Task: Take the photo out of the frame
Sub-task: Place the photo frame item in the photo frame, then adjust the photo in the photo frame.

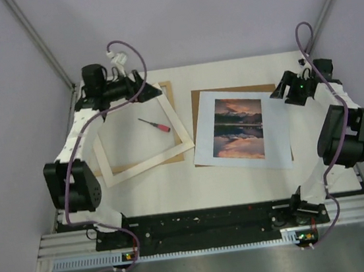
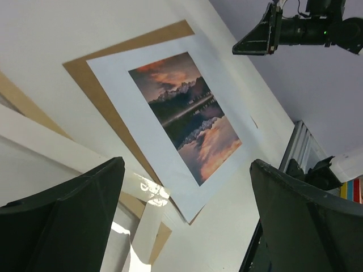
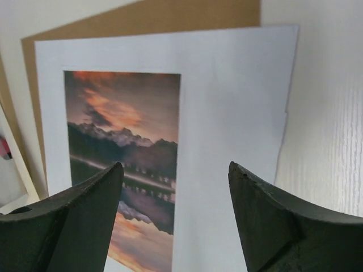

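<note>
Though out of the frame (image 1: 147,163), photo (image 1: 241,129) on brown board (image 2: 79,68); white table (image 1: 241,183), lilac walls (image 1: 187,16); left fingers (image 2: 68,218), right fingers (image 3: 68,221) apart.

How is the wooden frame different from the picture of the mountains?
The frame is an open pale-wood rectangle with a hollow middle; the photo is a flat white sheet with an orange sunset print. The frame lies left, tilted, a screwdriver inside it; the photo lies right, on a brown board. Both are rectangles lying flat.
</note>
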`<state>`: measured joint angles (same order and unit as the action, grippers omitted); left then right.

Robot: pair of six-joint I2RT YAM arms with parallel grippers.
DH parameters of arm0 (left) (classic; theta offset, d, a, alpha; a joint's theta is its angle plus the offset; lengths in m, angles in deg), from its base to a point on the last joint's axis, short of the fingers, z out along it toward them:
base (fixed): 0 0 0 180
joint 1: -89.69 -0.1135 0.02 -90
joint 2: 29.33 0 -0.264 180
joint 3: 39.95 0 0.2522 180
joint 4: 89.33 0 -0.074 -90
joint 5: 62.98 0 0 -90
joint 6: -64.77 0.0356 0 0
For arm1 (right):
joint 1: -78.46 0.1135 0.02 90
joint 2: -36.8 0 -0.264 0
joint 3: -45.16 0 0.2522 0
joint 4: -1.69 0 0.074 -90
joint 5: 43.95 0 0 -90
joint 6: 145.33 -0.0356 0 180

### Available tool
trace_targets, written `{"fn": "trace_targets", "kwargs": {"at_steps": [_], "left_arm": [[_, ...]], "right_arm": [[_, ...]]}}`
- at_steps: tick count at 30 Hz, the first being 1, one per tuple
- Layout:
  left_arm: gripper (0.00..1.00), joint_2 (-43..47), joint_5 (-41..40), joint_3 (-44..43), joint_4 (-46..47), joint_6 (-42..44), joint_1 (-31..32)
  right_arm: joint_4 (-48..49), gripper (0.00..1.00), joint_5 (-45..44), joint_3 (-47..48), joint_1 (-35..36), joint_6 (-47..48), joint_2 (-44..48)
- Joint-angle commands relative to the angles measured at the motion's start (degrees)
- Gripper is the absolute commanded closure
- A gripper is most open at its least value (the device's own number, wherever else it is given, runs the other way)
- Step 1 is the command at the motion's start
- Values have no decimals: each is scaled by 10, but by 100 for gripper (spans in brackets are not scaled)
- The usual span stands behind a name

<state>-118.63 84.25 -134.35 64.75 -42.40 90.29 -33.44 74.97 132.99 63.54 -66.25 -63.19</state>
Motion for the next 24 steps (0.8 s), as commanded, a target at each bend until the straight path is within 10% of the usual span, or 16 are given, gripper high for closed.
{"fn": "trace_targets", "kwargs": {"at_steps": [1, 11, 24], "left_arm": [[1, -117, -67, -60, -17, 42, 106], [2, -340, -106, -189, 6, 14, 252], [2, -443, -189, -266, -77, 26, 286]], "right_arm": [[-22, 26, 60, -9, -34, 38, -43], [-13, 27, 26, -22, -86, 37, -45], [-96, 28, 89, 22, -130, 106, -150]]}}
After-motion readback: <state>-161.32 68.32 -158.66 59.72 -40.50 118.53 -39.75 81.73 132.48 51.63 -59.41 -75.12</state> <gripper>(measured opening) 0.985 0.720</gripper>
